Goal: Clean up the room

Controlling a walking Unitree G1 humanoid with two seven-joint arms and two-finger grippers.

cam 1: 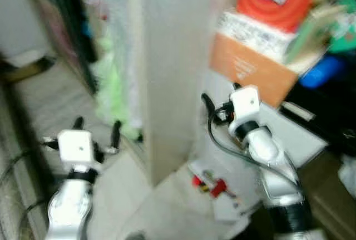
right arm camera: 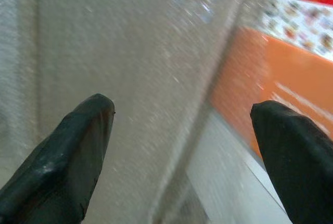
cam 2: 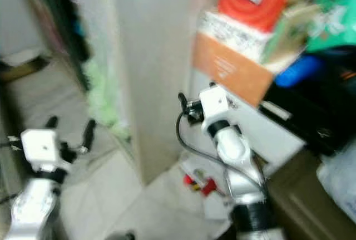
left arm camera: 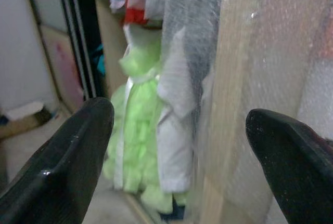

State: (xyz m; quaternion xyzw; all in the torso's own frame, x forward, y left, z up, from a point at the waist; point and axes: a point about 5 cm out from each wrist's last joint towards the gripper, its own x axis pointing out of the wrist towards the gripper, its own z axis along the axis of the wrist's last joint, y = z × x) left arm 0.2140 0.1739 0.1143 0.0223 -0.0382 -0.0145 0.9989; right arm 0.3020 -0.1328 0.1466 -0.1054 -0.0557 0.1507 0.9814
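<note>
Head views are blurred. Your tall panel (cam 1: 175,73) stands upright, long axis vertical, wrapped in bubble wrap, pale beige, its foot on the light floor (cam 1: 122,190) dead ahead between both arms.

Left gripper (cam 1: 95,130) is raised low on the left, fingers apart, nothing between them, near the panel's left edge but not touching. Right gripper (cam 1: 214,109) is up just beside the panel's right side, fingers (right arm camera: 78,151) spread, empty.

Left wrist cam gives you what the head cams smear: a lime-green ruffled dress (left arm camera: 135,130) w/ white cloth hanging beside the panel, and a dark frame (left arm camera: 78,42) further off. Right wrist cam shows the wrap's texture close up, plus an orange box (right arm camera: 281,89) right of the panel.

On the floor below the right arm: small red bits (cam 1: 214,186) on white paper. Can't tell what they are.
</note>
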